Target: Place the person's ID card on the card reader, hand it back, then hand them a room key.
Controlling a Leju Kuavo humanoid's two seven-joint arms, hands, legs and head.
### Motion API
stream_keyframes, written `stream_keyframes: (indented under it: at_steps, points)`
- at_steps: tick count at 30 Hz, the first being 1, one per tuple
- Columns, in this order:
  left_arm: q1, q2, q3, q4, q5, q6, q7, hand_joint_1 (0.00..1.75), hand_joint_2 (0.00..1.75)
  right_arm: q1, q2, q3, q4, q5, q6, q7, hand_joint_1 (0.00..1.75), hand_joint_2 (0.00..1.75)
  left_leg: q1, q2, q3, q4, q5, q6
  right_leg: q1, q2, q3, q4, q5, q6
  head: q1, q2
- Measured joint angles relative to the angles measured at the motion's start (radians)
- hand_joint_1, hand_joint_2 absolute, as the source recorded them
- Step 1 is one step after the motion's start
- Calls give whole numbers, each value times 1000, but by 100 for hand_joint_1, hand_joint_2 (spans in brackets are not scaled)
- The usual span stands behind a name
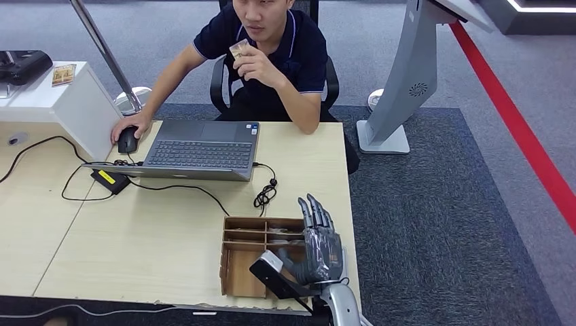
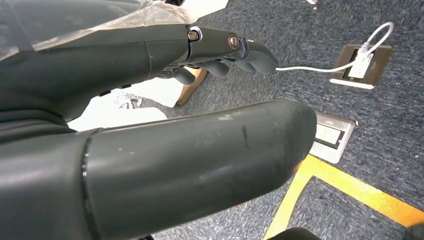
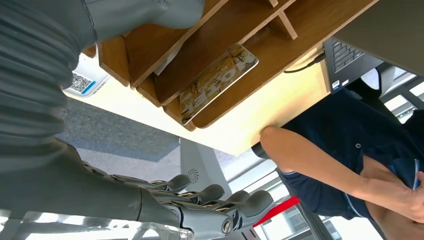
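The person (image 1: 265,61) across the table (image 1: 170,231) holds a small card (image 1: 238,48) up near the chest, well beyond the right hand (image 1: 319,248) and off to its far left, so the task seems to stand at its start or at a handover; whether that card is the ID or a key I cannot tell. The right hand stands upright over the near right corner of the table, fingers straight, close together and pointing away toward the person, holding nothing. Just beside it, on its left, sits a wooden organizer (image 1: 255,255) with a patterned hotel key card (image 3: 217,82) lying in one slot, close under the palm. The next move probably calls for either reaching forward to take the offered card or dipping the fingers into that slot. The left hand (image 2: 220,50) hangs low over the carpet with fingers open and straight, gripping nothing.
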Motion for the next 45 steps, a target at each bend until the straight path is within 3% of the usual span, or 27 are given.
stream_keyframes:
  at_steps: [31,45]
  points:
    - [-7,0,0,0,-5,-12,0,0,0,-5,0,0,-2,-5,0,12,15,175,0,0,0,0,0,0,0,0,0,0,0,0,0,0]
    - [-9,0,0,0,-6,-16,0,0,0,-6,0,0,-3,-10,0,12,33,175,0,0,0,0,0,0,0,0,0,0,0,0,0,0]
